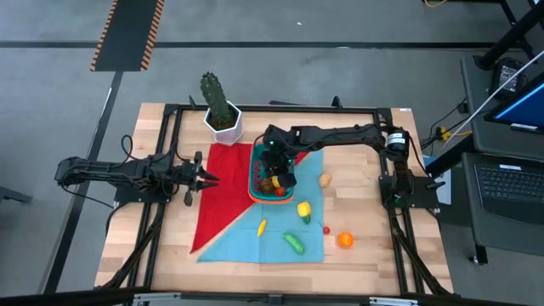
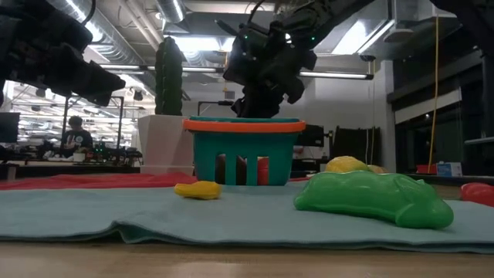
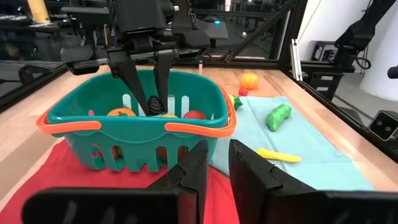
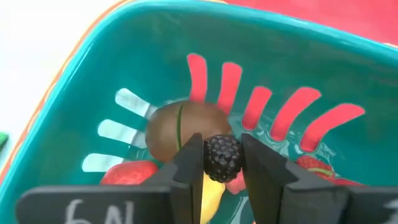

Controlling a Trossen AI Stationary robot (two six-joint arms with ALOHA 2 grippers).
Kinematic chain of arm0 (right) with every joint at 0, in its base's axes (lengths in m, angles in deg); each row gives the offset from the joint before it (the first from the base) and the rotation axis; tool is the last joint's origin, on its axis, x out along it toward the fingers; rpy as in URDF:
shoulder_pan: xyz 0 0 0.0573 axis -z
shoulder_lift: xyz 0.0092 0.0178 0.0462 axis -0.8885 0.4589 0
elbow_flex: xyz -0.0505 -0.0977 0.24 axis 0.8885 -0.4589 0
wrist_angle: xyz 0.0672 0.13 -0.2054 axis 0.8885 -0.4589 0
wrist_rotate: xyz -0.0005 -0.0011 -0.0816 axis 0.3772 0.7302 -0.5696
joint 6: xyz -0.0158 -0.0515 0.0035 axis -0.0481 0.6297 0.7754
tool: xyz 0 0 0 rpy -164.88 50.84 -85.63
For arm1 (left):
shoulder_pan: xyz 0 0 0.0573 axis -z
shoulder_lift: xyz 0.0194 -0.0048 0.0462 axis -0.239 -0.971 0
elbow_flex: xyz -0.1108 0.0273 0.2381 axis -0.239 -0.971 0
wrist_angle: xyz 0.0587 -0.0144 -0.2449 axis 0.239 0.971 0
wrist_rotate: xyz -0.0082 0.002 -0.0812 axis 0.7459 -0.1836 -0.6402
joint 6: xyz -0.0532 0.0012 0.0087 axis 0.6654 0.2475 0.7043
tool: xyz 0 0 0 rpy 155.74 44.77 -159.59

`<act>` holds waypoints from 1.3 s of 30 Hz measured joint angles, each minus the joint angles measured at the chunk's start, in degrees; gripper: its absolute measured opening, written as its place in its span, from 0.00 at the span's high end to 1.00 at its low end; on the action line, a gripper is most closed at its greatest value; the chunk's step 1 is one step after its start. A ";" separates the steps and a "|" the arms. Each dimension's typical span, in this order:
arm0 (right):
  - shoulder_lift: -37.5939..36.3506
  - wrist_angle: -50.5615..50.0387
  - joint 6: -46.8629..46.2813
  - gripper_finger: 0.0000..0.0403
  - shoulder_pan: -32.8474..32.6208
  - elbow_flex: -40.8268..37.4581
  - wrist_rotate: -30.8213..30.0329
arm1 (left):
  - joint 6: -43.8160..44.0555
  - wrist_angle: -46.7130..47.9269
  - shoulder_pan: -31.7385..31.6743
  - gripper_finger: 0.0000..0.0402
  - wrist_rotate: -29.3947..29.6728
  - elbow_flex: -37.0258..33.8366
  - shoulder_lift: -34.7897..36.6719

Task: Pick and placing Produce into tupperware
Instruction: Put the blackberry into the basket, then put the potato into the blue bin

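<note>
Nearest the low camera: green pepper-like piece (image 2: 374,198) lies on the teal cloth (image 2: 116,212), a small yellow piece (image 2: 197,190) to its left, closer to the basket. Another yellow piece (image 2: 345,164) sits behind the green one, a red piece (image 2: 478,192) at the far right edge.

Tupperware (image 1: 259,174) is a teal slotted tub with an orange rim, sitting mid-table where the red cloth (image 1: 223,183) meets the teal cloth. Inside it, the right wrist view shows a brown kiwi-like piece (image 4: 180,129), a red strawberry-like piece (image 4: 129,174) and other red bits.

Right gripper (image 4: 222,163) reaches down into the tupperware, fingers clenched on a small dark blackberry (image 4: 222,156), held above the pieces already inside. The left wrist view shows the same berry pinched between the 2 fingers.

Left gripper (image 3: 214,171) hovers over the left side of the table, pointing at the tupperware, well apart from it. Its fingers stand close together with a narrow gap, nothing between them.

Still out on the table, high view: yellow pepper (image 1: 303,209), orange (image 1: 345,240), a tan piece (image 1: 325,179) right of the tub.

Cactus (image 1: 217,98) in a white pot (image 1: 225,125) stands at the far edge, left of the tub.
</note>
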 joint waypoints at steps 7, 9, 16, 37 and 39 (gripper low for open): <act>0.00 -0.15 -0.05 0.77 0.00 -0.02 -0.01 | 0.31 -0.02 0.00 0.89 0.00 0.00 0.00; 0.00 -0.15 -0.07 0.74 0.00 -0.02 -0.03 | 0.33 -0.02 0.00 0.90 0.00 0.00 0.00; 0.00 -0.22 -1.03 0.66 0.00 -0.02 -0.05 | 0.39 0.22 0.00 0.94 0.00 0.00 0.00; -1.10 -30.11 -6.89 0.66 1.32 20.79 -3.82 | 1.75 0.39 0.02 0.96 -0.03 0.00 -0.05; -2.75 -29.83 -6.69 0.66 2.25 20.48 0.96 | 1.77 0.43 0.04 0.95 -0.03 0.00 -0.07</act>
